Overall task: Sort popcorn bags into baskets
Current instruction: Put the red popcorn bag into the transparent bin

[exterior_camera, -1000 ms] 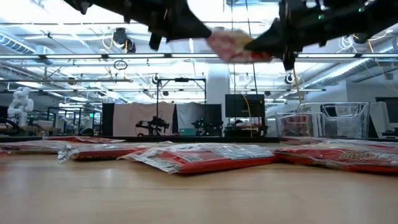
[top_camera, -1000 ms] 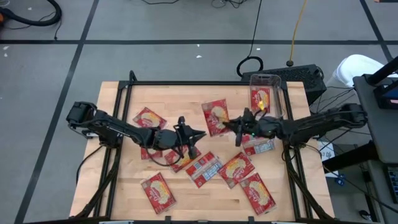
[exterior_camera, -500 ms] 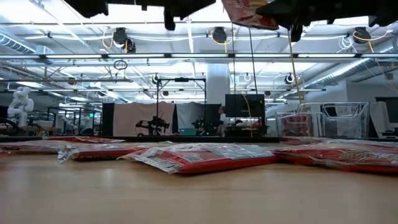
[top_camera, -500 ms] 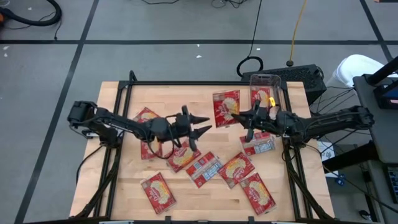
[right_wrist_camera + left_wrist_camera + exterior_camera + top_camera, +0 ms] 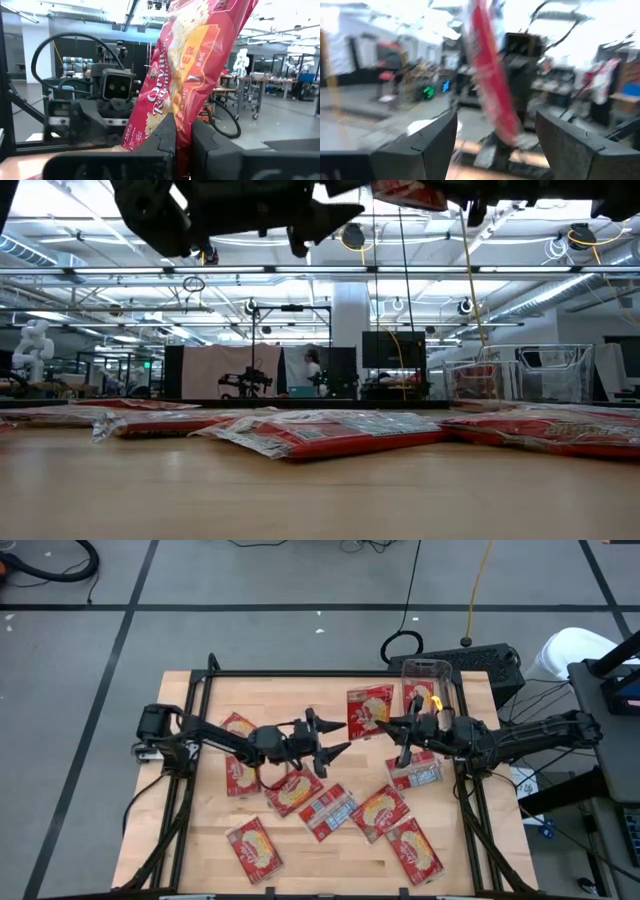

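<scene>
two slim dark jointed arms; black cables along the links; each hand with two pointed black fingers

The high view looks straight down on the whole table (image 5: 300,700); the low view sits at tabletop height, facing the room. Each wrist view looks forward, close, at the lifted popcorn bag (image 5: 192,65) (also seen from above).

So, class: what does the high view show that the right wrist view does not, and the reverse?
High view only: the whole table, the clear basket at its far right corner, about eight bags lying flat, the right gripper beside the basket.
Right wrist view only: the held bag's readable print, its edge pinched between shut fingers.
Both: the held bag and the left gripper, open and facing it.
</scene>
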Motion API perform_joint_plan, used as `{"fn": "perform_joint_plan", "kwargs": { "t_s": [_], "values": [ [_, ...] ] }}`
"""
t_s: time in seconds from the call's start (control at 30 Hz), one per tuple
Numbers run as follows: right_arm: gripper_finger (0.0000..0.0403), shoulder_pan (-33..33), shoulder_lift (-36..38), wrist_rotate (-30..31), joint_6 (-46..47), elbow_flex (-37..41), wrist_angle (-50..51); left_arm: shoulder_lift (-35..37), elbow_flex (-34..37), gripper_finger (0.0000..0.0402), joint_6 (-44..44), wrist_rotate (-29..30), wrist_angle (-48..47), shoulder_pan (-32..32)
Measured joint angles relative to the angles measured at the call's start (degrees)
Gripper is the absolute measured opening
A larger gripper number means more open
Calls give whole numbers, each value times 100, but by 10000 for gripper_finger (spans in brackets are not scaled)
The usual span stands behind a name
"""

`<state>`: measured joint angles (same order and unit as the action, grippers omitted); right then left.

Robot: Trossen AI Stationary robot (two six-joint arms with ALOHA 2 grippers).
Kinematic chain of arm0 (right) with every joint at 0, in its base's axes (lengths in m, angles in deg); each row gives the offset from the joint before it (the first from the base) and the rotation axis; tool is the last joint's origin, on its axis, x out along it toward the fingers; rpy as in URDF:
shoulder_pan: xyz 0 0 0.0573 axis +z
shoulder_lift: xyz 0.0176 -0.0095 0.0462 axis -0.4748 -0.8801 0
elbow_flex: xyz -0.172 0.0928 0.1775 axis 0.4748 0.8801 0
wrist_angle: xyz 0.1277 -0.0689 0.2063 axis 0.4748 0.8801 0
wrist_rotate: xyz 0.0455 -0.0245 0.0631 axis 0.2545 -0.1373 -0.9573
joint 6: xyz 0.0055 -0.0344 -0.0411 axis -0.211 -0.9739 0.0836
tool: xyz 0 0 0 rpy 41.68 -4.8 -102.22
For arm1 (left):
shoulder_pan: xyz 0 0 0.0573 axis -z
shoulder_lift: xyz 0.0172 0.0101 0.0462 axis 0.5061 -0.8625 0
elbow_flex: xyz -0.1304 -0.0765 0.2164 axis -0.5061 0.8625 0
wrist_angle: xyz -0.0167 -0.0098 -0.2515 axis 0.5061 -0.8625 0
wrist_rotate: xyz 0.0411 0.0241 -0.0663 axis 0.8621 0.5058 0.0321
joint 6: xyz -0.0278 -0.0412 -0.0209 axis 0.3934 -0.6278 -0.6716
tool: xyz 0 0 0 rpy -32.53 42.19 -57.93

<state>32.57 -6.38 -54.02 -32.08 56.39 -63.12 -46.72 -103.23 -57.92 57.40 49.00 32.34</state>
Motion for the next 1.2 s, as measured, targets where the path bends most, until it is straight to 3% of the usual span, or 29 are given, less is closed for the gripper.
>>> {"fn": "perform_joint_plan", "kwargs": {
  "t_s": [0.4, 0.7, 0.93, 1.07, 1.2],
  "values": [
    [12, 0, 18, -291, -173, 0, -298, -70, -60, 273, -234, -1237, 523, -317],
    [12, -5, -14, -284, -249, 0, -472, -70, -182, 273, -329, -1371, 432, -364],
    [12, -133, -258, -262, -790, 0, -1035, -70, -667, 273, 215, -1406, -300, -527],
    [12, -244, -512, -261, -831, 0, -1238, -68, -983, 272, 298, -1759, -819, -601],
    [12, -267, -677, -281, -834, 0, -1430, -68, -1051, 235, 424, -1809, -1039, -619]
  ]
}}
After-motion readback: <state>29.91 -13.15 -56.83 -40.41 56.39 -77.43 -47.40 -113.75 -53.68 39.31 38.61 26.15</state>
